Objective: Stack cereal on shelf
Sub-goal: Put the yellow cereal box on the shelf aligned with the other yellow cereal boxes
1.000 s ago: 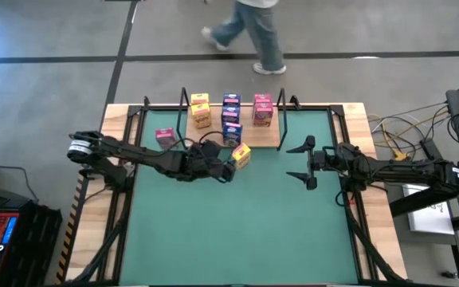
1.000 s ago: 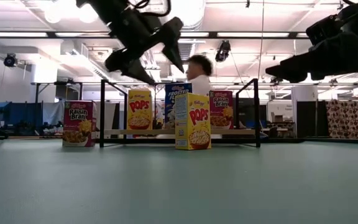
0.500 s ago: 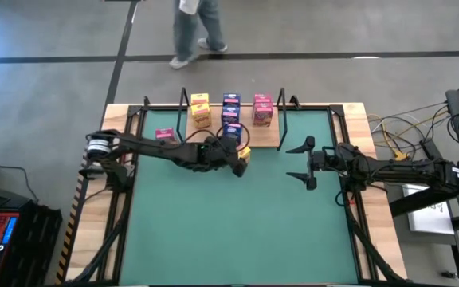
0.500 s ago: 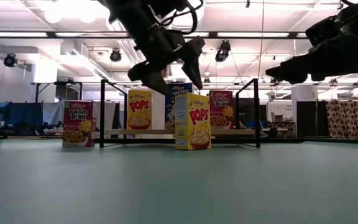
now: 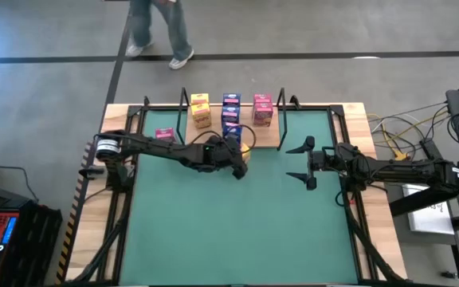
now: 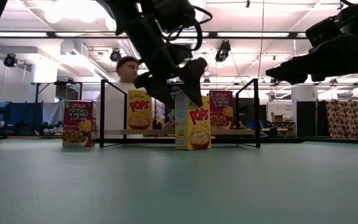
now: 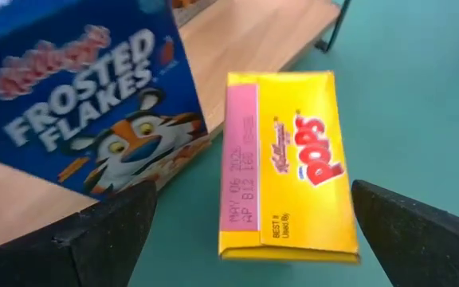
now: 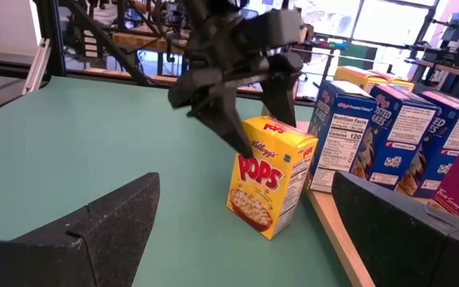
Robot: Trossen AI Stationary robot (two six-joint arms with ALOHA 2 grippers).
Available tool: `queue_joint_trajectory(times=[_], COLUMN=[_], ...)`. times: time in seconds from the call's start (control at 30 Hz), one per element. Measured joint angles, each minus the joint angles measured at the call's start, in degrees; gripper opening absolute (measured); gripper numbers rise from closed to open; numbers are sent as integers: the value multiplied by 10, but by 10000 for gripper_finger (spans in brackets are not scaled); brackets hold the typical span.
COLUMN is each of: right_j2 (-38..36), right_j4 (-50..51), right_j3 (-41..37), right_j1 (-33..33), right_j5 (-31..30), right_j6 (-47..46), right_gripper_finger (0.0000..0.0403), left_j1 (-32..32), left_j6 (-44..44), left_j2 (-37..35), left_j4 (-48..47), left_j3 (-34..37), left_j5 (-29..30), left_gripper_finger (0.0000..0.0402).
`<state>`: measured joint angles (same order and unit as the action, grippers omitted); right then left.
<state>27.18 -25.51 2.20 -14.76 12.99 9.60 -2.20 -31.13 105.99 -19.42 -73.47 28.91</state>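
Beside the shelf (image 5: 265,142), a yellow box (image 8: 271,175) is straddled by the left gripper (image 8: 249,112), fingers apart. Light, crushable cardboard; best pinched across its narrow sides. The right gripper (image 5: 304,162) is held apart, idle.

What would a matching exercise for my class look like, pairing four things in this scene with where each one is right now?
Things
1. yellow Pops box
2. Raisin Bran box
3. left gripper
4. right gripper

Places
A. standing alone on the green mat, outside the shelf's left upright
B. open, directly above the Pops box
C. standing on the mat just in front of the shelf
D. open over the mat, right of the shelf, away from every box

Pairs: 1-C, 2-A, 3-B, 4-D
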Motion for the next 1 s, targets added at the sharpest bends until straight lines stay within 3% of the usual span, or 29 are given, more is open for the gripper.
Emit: queue_joint_trajectory(times=[0.47,1.0], right_j2=[0,0], right_j4=[1,2], right_j3=[0,0], right_j1=[0,0], right_j5=[0,0], right_j6=[0,0], right_gripper_finger=[361,361], left_j1=[-3,-4], left_j6=[42,37], left_j2=[35,32], left_j4=[38,39], left_j3=[0,0], left_j5=[17,19], left_gripper_finger=[391,266])
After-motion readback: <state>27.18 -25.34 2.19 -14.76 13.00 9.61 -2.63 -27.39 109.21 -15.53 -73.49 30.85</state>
